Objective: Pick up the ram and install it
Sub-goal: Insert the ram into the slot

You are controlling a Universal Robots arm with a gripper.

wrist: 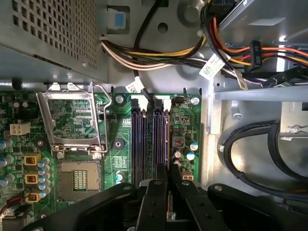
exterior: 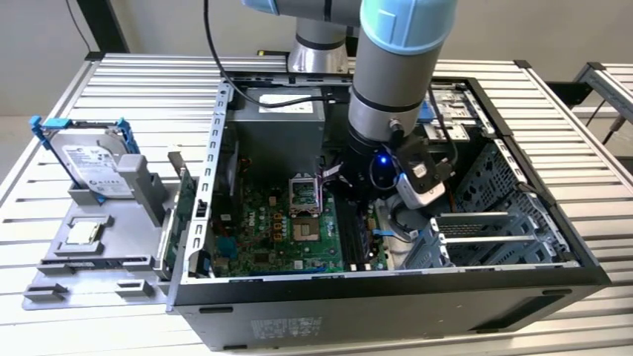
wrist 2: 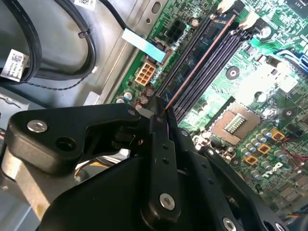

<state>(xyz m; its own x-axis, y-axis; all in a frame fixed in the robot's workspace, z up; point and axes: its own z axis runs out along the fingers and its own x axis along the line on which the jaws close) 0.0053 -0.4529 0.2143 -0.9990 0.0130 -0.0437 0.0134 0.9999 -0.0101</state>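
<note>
The arm (exterior: 396, 67) reaches steeply down, its gripper (wrist: 168, 180) fingers nearly closed together.

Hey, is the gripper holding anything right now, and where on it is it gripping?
It looks like the ram, seen edge-on at the memory slots. The gripper pinches the thin board around the middle of its length, by the top edge.

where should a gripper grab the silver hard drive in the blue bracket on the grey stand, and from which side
Probably by its two long edges near the upper end, pinching across the blue bracket that frames the silver hard drive. Come from above: the drive stands leaning in the grey plastic stand with its lower end tucked in, so the top edge and upper sides look free.
</note>
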